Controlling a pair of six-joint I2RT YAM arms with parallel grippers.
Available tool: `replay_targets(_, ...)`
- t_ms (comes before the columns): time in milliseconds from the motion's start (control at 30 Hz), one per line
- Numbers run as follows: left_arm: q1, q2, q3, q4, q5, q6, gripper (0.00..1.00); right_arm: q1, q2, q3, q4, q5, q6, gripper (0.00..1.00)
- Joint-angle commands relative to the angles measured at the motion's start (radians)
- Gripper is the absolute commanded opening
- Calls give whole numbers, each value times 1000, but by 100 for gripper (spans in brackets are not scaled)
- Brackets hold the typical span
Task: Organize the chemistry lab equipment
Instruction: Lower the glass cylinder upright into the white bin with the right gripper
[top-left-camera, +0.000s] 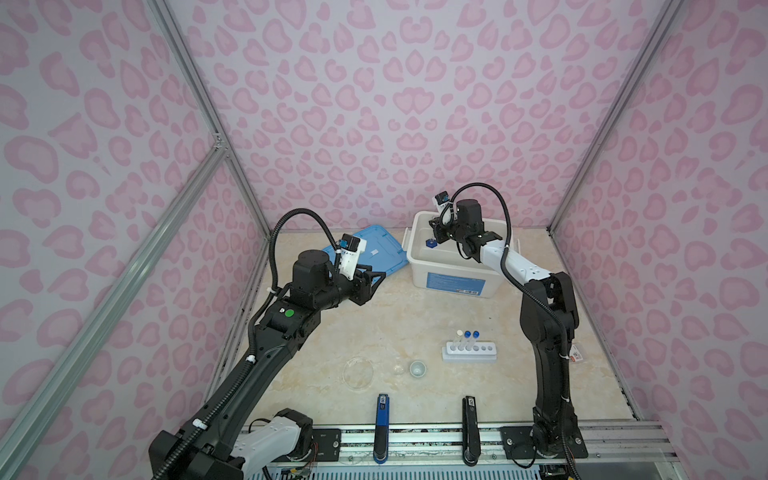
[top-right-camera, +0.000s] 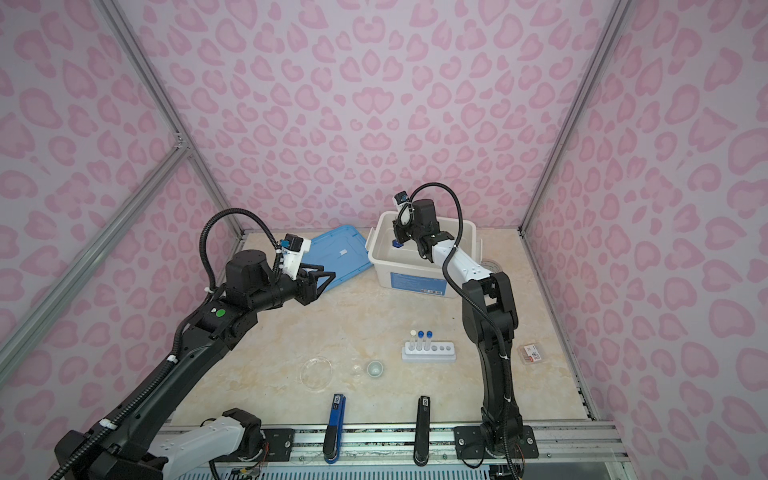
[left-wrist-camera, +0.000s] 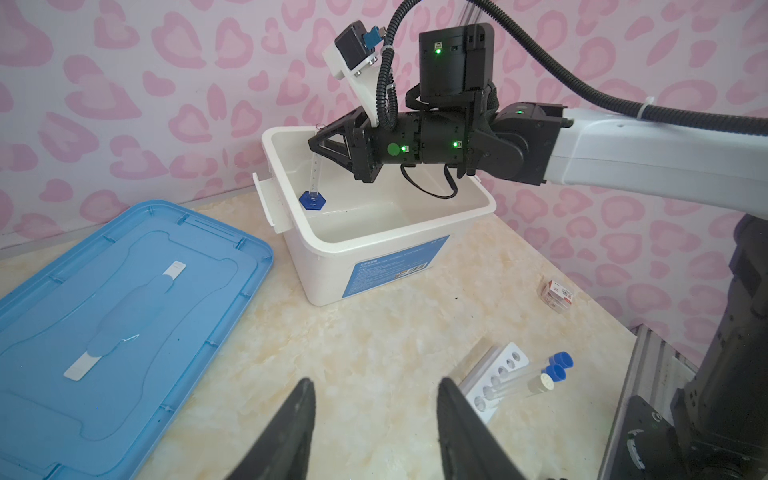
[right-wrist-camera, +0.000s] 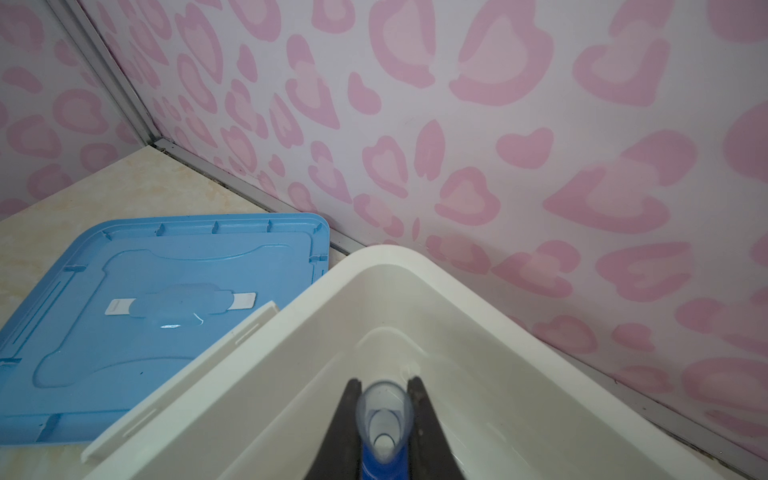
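Observation:
My right gripper (top-left-camera: 434, 233) (right-wrist-camera: 384, 380) is shut on the tiny blue-based cylinder (left-wrist-camera: 314, 176) (right-wrist-camera: 384, 409). It holds the cylinder nearly upright inside the white bin (top-left-camera: 419, 270) (left-wrist-camera: 316, 266), with the blue base (top-right-camera: 397, 244) low near the bin's left wall. My left gripper (top-left-camera: 380, 276) (left-wrist-camera: 376, 380) hangs open and empty over the table beside the blue lid (top-left-camera: 376, 245). The white six-hole rack (top-left-camera: 469, 352) (left-wrist-camera: 500, 372) stands at the front right. It holds three capped tubes (top-left-camera: 467, 337), one white and two blue. The clear round dish (top-left-camera: 358, 372) and the small white cup (top-left-camera: 417, 368) sit at the front centre.
The blue lid (left-wrist-camera: 124, 311) lies flat left of the bin. A small red-labelled box (top-right-camera: 531, 353) sits near the right arm's base. A blue holder (top-left-camera: 382, 415) and a black holder (top-left-camera: 471, 415) stand on the front rail. Pink patterned walls close three sides.

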Motion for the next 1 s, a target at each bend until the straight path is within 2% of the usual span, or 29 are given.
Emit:
replay_targets(0, -3, 7, 18, 10, 2, 4, 50, -1, 32, 7, 77, -41, 0, 17)
replay_targets(300, -3, 6, 20, -6, -14, 4, 50, -2, 97, 32, 96, -64, -27, 17)
replay_targets(967, -11, 3, -8, 4, -39, -7, 49, -3, 220, 145, -15, -104, -86, 17)
